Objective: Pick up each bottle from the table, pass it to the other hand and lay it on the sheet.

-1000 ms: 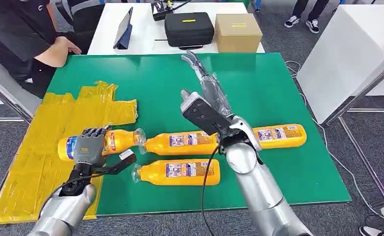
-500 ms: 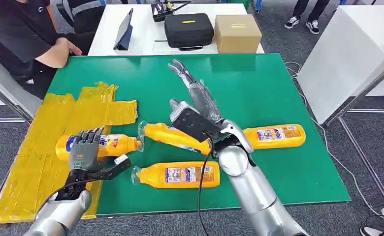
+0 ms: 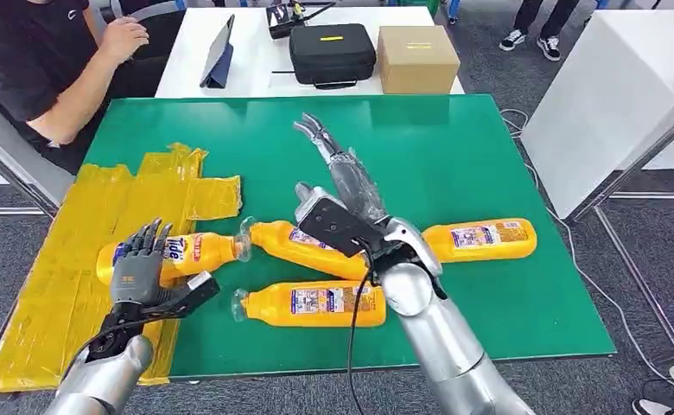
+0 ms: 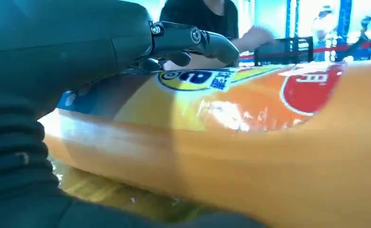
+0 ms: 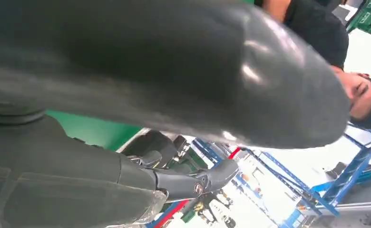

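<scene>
Several orange bottles lie on the green mat (image 3: pixel 454 147). One bottle (image 3: pixel 200 251) lies across the edge of the yellow sheet (image 3: pixel 74 225); it looms large in the left wrist view (image 4: pixel 250 133). My left hand (image 3: pixel 139 272) hovers over its labelled end with fingers (image 4: pixel 193 38) spread and lifted, holding nothing. My right hand (image 3: pixel 342 169) stretches flat toward the far side, empty, its thumb (image 5: pixel 174 71) large in the right wrist view. A tilted bottle (image 3: pixel 290 242) lies partly under my right forearm. Another bottle (image 3: pixel 316 303) lies near the front, and one more (image 3: pixel 480 238) to the right.
A person (image 3: pixel 48 78) sits at the mat's far left corner, one hand raised. Behind the mat a white table holds a tablet (image 3: pixel 219 52), a black case (image 3: pixel 332 50) and a cardboard box (image 3: pixel 417 56). Another white table (image 3: pixel 610 95) stands at the right.
My left hand has spread its fingers. My right arm swung left, and the bottle under it turned to a slant. The person's hand rose.
</scene>
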Robot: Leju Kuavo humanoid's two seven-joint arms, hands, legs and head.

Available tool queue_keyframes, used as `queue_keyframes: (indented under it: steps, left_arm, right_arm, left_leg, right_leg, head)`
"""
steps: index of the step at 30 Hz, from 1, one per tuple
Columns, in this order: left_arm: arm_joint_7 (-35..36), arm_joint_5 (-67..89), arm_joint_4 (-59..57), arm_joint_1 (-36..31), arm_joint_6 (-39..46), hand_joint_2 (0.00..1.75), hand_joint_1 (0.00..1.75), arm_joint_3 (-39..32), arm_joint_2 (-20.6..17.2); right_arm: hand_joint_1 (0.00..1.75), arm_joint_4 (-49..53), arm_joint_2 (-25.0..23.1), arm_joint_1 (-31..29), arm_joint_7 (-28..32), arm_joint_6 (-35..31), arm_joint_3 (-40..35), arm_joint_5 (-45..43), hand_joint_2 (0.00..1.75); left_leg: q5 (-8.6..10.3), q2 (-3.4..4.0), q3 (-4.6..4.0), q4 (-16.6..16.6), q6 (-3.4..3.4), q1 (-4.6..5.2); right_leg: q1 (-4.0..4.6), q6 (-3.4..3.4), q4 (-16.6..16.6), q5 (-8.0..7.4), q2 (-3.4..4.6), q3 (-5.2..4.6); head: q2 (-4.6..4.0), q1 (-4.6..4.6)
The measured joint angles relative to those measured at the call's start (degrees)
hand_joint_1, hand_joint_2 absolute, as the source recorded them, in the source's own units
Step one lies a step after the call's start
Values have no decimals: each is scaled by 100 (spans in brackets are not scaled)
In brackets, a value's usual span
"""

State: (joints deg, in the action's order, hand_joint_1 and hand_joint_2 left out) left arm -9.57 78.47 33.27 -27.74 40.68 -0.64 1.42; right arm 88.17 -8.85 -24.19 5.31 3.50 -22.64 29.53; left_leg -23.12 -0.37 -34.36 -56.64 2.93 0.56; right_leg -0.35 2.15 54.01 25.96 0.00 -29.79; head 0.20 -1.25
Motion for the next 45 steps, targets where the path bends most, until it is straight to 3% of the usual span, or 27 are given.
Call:
queue_keyframes:
  steps: [6, 8, 12, 13, 20, 29, 35, 45]
  left_arm:
    - [-55, -40, 218, 129, -4, 0, 0, -210, 48]
    - [-636, -446, 333, 172, -4, 0, 0, -395, 115]
    - [-2679, -2567, 367, 16, -37, 0, 0, -1402, 350]
    - [-2895, -3266, 375, -23, -156, 0, 0, -1542, 394]
    - [-2542, -6746, 1666, 154, -1438, 0, 0, -1314, 463]
    - [-2579, -7332, 2439, 208, -1703, 0, 0, -1067, 437]
    - [-2564, -8406, 2900, 372, -2419, 0, 0, -885, 223]
    - [-2575, -8640, 3160, 356, -2277, 0, 0, -301, 39]
  right_arm:
    - [0, -13, -2, 12, 0, 0, 0, 7, 0]
    - [0, -20, -2, 23, -2, -2, 0, 65, 0]
    - [0, -24, 13, 137, -2, -66, 2, 241, 0]
    - [0, -24, 22, 183, -2, -87, 2, 286, 175]
    - [0, -26, 116, 664, -37, -155, 26, 850, 175]
    - [0, -26, 162, 880, -129, -118, 11, 1056, 175]
    - [0, -28, 264, 1244, -511, -192, -184, 1730, 175]
    - [0, -87, 396, 1577, -1318, -48, -507, 2319, 175]
  left_leg:
    - [0, 2, -2, 0, 0, -1]
    - [0, 4, -2, 0, 0, -1]
    - [0, 1, -5, 0, 0, -2]
    - [0, 4, -5, 0, 0, -1]
    - [0, 0, -11, -1, 0, -1]
    - [0, 2, -11, 0, 0, -1]
    - [-1, 2, -13, 0, -1, -1]
    - [-1, 2, -16, 0, -1, -1]
  right_leg:
    - [1, 0, 0, 0, 1, -3]
    - [1, 0, 0, 0, 1, -6]
    - [1, 0, 0, 0, 0, -9]
    - [0, 0, 0, 0, 1, -9]
    - [1, 0, -1, 0, 0, -12]
    - [1, 0, 0, 0, 1, -11]
    - [1, 0, 0, 1, 1, -16]
    - [0, -1, -1, 0, 1, -17]
  head:
    - [0, 0]
    - [-2, 0]
    - [-2, -4]
    - [-2, 0]
    - [0, 0]
    - [-2, 0]
    - [-2, 0]
    - [-2, -2]
